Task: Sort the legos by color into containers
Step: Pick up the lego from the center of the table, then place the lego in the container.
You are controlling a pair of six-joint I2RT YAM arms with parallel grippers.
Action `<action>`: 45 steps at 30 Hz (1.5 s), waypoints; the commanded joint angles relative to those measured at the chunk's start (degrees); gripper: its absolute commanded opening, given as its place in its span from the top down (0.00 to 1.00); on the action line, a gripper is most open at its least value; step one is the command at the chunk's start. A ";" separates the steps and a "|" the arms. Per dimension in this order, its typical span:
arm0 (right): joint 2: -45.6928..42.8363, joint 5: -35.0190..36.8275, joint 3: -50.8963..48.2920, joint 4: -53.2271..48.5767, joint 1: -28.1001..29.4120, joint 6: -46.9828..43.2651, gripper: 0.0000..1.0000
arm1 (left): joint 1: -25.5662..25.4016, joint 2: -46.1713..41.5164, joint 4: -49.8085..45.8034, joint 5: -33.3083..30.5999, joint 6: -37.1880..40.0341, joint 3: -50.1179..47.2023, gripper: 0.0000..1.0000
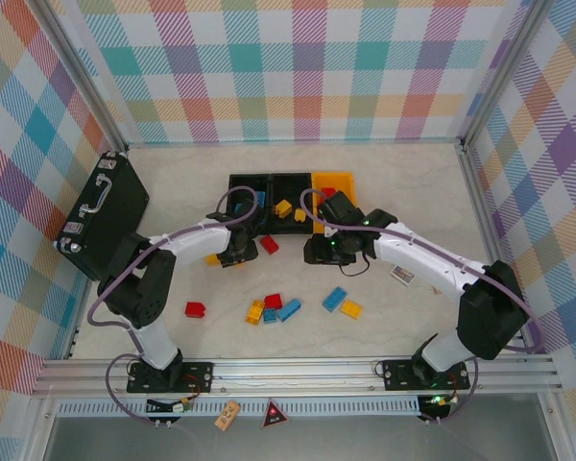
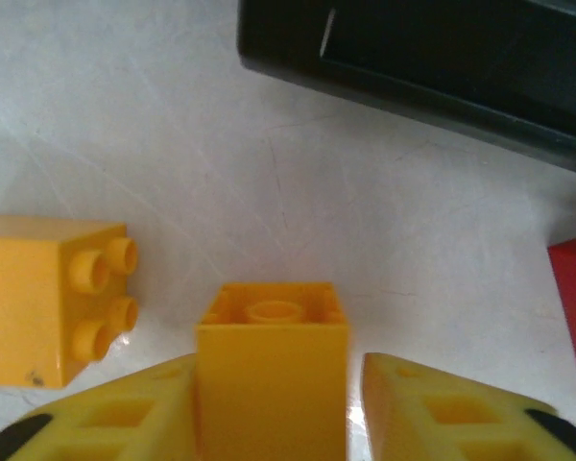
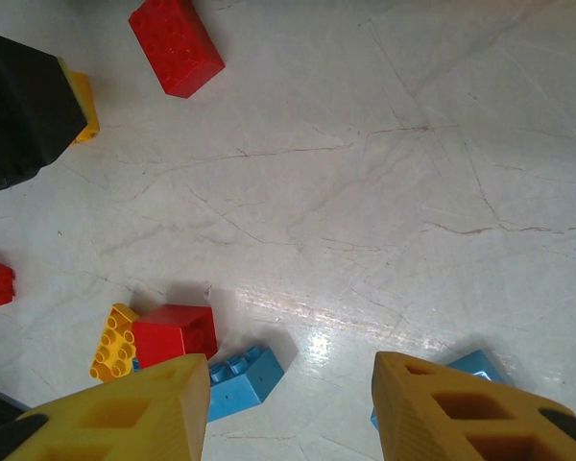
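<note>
Looking from the near edge, we see a loose cluster of legos (image 1: 273, 307) on the table (image 1: 173, 173), red, blue and yellow-orange, with a lone red brick (image 1: 194, 309) off to their left. Beyond them the right gripper (image 3: 288, 360) hangs over bare tabletop, about half open with nothing between its fingers. The left gripper (image 2: 278, 363) straddles a yellow brick (image 2: 272, 331). One finger (image 2: 125, 413) lies against the brick, but a sliver of table shows at the other, so we read it as not yet pinching. A second yellow brick (image 2: 48, 298) sits just beside. Farthest off, the containers (image 1: 290, 192) stand in a row, two black and one yellow-orange. We see a blue piece in the left one and yellow pieces in the middle one.
</note>
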 commanded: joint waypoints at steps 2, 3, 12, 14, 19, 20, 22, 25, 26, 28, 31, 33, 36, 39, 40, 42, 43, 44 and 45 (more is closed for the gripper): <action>-1.00 0.67 -0.91 -0.10 -0.32 1.17 0.52 | 0.47 0.19 -0.65 -0.82 1.53 1.87 0.68; -1.03 0.76 -1.00 -0.11 -0.37 1.26 0.53 | 0.35 -0.30 -0.80 -0.21 1.42 1.66 0.70; -1.37 0.59 -1.77 1.17 -1.04 2.17 0.53 | -3.10 -4.82 -3.98 3.64 2.92 4.94 0.72; -1.76 0.38 -2.39 1.62 -1.67 2.64 0.52 | -4.04 -5.04 -4.21 4.45 3.26 6.88 0.72; -3.62 0.57 -4.69 1.77 -3.30 3.69 0.52 | -5.72 -2.20 -4.67 7.42 4.84 14.40 0.72; -4.07 0.81 -5.14 1.68 -3.56 3.75 0.52 | -6.03 -1.16 -4.79 7.53 5.23 16.30 0.72; -5.12 1.15 -6.02 1.64 -3.98 3.95 0.52 | -6.43 1.18 -5.05 8.05 6.02 19.89 0.72; -6.63 1.50 -7.36 1.48 -4.62 4.35 0.52 | -6.69 5.04 -5.15 9.11 6.88 25.23 0.72; -7.00 1.57 -7.74 1.44 -4.80 4.43 0.52 | -6.70 6.55 -5.24 9.47 7.14 27.16 0.72; -7.65 1.76 -8.29 1.30 -5.06 4.64 0.52 | -6.70 9.25 -5.65 9.90 7.82 30.84 0.72; -8.36 2.07 -9.06 1.06 -5.24 4.87 0.52 | -6.67 13.49 -7.16 9.95 9.24 36.40 0.71; -8.87 2.29 -9.34 0.94 -5.33 5.00 0.52 | -6.70 15.96 -8.19 9.73 9.95 39.36 0.71; -9.29 2.47 -9.69 0.85 -5.42 5.29 0.52 | -6.70 18.92 -9.27 9.29 10.64 42.44 0.71; -9.49 2.65 -9.68 0.55 -5.50 5.33 0.52 | -6.62 21.10 -10.13 8.75 11.11 44.54 0.70; -9.51 2.70 -9.70 0.54 -5.51 5.31 0.52 | -6.61 21.75 -10.40 8.62 11.12 45.10 0.70; -9.51 2.74 -9.75 0.60 -5.54 5.33 0.52 | -6.61 22.82 -11.08 8.08 11.25 46.24 0.69; -9.46 2.78 -9.79 0.57 -5.59 5.42 0.52 | -6.59 23.44 -11.43 7.89 11.23 46.75 0.69; -9.42 2.74 -9.79 0.57 -5.60 5.44 0.52 | -6.60 23.94 -11.72 7.48 11.29 47.23 0.68; -9.42 2.77 -9.86 0.64 -5.57 5.51 0.52 | -6.61 24.40 -11.83 7.09 11.40 47.57 0.68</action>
